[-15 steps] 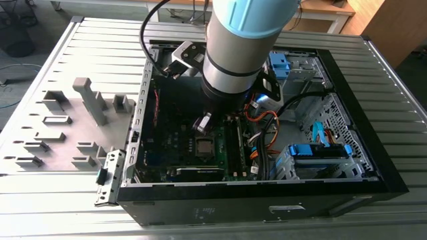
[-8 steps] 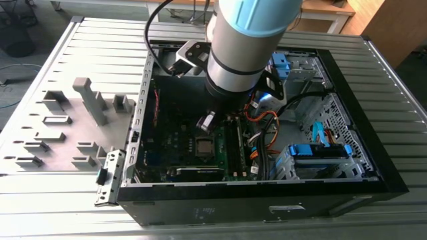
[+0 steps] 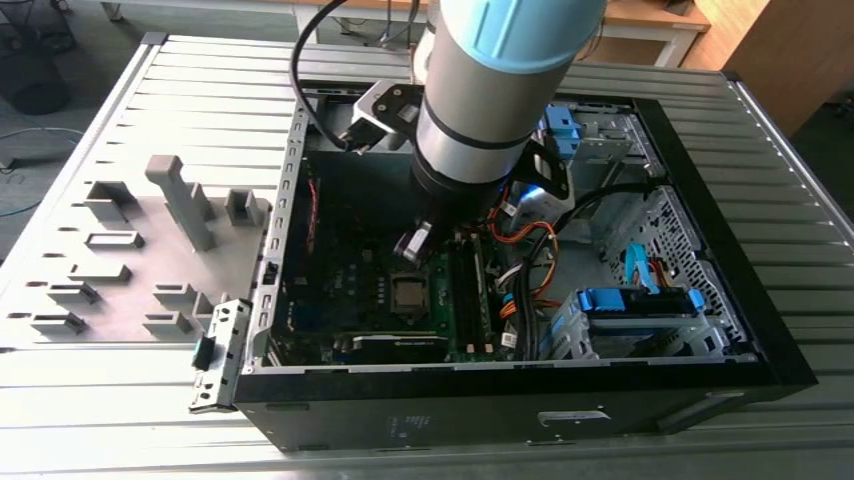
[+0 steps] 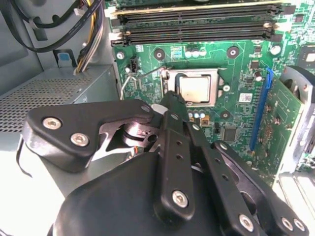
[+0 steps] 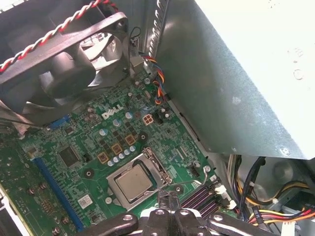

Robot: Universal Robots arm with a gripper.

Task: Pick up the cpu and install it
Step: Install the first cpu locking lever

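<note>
The cpu (image 5: 134,181) is a small tan-grey metallic square lying flat in its socket on the green motherboard (image 5: 98,142), inside the open computer case (image 3: 747,330). It also shows in the second wrist view, cpu (image 4: 194,88), and in the exterior view, cpu (image 3: 404,290). The socket's thin wire lever (image 5: 189,183) runs along one side of it. My gripper (image 5: 168,197) hangs just above the socket's edge by that lever, fingers together and holding nothing. From the exterior view, the gripper (image 3: 414,243) sits a little above the socket, under the arm.
The grey power-supply box (image 5: 236,73) rises close beside the gripper. A black case fan (image 5: 64,64) stands at the board's far end. Memory sticks (image 4: 197,24) flank the socket, with cable bundles (image 5: 266,196) nearby. Grey plastic fixtures (image 3: 134,250) sit outside the case at the exterior view's left.
</note>
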